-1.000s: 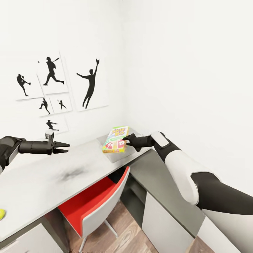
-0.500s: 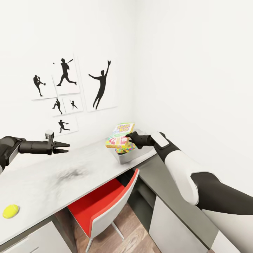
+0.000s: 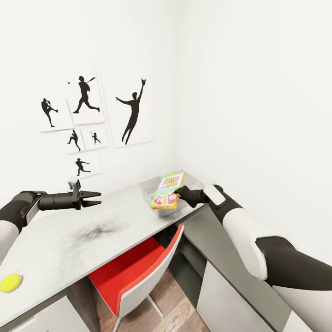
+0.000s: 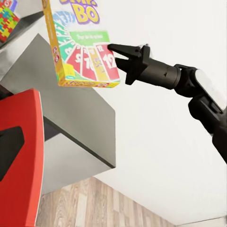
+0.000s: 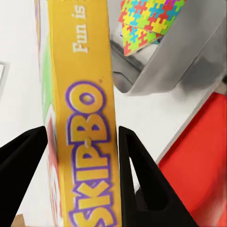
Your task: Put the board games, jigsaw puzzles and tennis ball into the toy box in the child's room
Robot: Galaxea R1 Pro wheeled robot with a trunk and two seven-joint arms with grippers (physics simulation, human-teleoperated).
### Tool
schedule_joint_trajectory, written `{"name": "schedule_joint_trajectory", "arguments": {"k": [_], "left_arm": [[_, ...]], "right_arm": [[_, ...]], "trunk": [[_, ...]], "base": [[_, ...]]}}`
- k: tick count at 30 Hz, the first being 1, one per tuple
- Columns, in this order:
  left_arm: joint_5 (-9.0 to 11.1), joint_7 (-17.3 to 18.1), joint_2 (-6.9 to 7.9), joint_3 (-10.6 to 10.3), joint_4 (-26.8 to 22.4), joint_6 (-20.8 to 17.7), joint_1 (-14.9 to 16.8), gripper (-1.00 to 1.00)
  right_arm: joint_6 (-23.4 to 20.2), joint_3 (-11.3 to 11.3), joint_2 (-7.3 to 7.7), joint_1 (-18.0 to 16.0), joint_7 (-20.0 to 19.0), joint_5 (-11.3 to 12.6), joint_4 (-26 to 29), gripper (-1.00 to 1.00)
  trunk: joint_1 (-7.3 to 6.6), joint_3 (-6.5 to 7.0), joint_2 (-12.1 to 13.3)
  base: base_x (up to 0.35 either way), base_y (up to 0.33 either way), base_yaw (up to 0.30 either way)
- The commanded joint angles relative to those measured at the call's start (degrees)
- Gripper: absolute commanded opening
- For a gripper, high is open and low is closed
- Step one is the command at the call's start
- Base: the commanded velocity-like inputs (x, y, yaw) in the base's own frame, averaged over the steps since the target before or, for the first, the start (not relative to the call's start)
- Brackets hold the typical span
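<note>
The right gripper (image 3: 180,191) is clamped on the edge of the yellow-green and red board game (image 3: 167,191), one finger on each face, as the right wrist view shows with the box (image 5: 82,118) squeezed between the two black fingers (image 5: 137,175). From the left wrist view the same gripper (image 4: 116,53) pinches the box (image 4: 80,45) at its side, and the box hangs in the air above the far end of the desk (image 3: 69,240). Just behind and under the box sits the grey toy box (image 3: 150,188), with a jigsaw puzzle (image 5: 146,19) of bright interlocking pieces lying tilted inside it.

The left gripper (image 3: 94,199) hovers over the desk, well apart from the toy box, its fingers spread and holding nothing. A tennis ball (image 3: 10,282) lies on the near end of the desk. A red and white chair (image 3: 133,272) is tucked under the desk, and black player silhouettes (image 3: 87,120) hang on the wall behind.
</note>
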State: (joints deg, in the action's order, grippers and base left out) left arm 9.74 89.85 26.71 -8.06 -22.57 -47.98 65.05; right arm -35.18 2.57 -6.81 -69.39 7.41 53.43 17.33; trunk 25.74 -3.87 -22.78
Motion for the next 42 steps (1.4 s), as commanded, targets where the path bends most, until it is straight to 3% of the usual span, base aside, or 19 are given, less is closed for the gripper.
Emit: {"name": "schedule_joint_trajectory", "arguments": {"k": [1, 7, 18, 22, 24, 25, 28, 34, 42], "left_arm": [[0.8, 0.2, -0.26, -0.1, 0.0, -0.6, -0.3, 1.0], [1.8, 0.2, -2.2, 0.6, 0.0, -0.4, -2.2, 1.0], [1.9, 0.2, -5.33, 0.7, 0.0, 0.1, -2.4, 1.0], [2.0, 0.2, -3.88, 0.9, 0.0, 1.4, -2.5, 1.0], [2.1, 0.2, -1.48, 1.9, -0.4, 1.1, -2.4, 1.0], [2.1, 0.2, -0.99, 2.1, -0.4, 0.9, -2.3, 1.0], [2.0, 0.2, 0.97, 3.2, -1.2, -1.6, -1.5, 1.0], [1.6, 0.2, 2.83, 3.6, -7.2, -6.3, -0.6, 1.0], [1.4, 0.2, 5.64, 3.3, -11.1, -8.1, -0.5, 1.0]], "right_arm": [[0.2, 0.6, 0.02, 0.0, 0.2, 0.9, -0.2, -1.0], [2.1, 1.6, -0.03, 0.1, -0.2, 0.7, -0.4, -1.0], [2.3, 1.5, 0.04, 0.1, -0.3, 0.7, -0.4, -1.0], [2.3, 1.3, 0.27, 0.1, -0.3, 0.7, -0.4, -1.0], [2.3, 1.3, 0.37, 0.1, -0.4, 0.7, -0.4, -1.0], [2.3, 1.2, 0.39, 0.1, -0.4, 0.7, -0.4, -1.0], [2.2, 1.2, 0.48, 0.1, -0.9, 0.9, 0.0, -1.0], [1.9, 1.3, 1.91, 0.1, -1.6, 1.4, 1.8, -1.0], [2.2, 1.0, 2.79, 1.2, -9.3, 1.4, 1.9, -1.0]], "trunk": [[0.04, -0.13, -0.1], [0.04, -0.13, -0.1], [0.04, -0.13, -0.1], [0.04, -0.13, -0.1], [0.04, -0.13, -0.1], [0.04, -0.13, -0.1], [0.04, -0.13, -0.1], [0.04, -0.13, -0.1], [0.04, -0.13, -0.1]], "base": [[0.048, 0.019, 0.0], [0.091, 0.073, 0.0], [-0.026, 0.022, -0.08], [-0.003, 0.002, -0.014], [-0.001, 0.0, -0.003], [0.0, 0.0, -0.002], [0.0, 0.0, 0.0], [0.0, 0.0, 0.0], [0.0, 0.0, 0.0]]}}
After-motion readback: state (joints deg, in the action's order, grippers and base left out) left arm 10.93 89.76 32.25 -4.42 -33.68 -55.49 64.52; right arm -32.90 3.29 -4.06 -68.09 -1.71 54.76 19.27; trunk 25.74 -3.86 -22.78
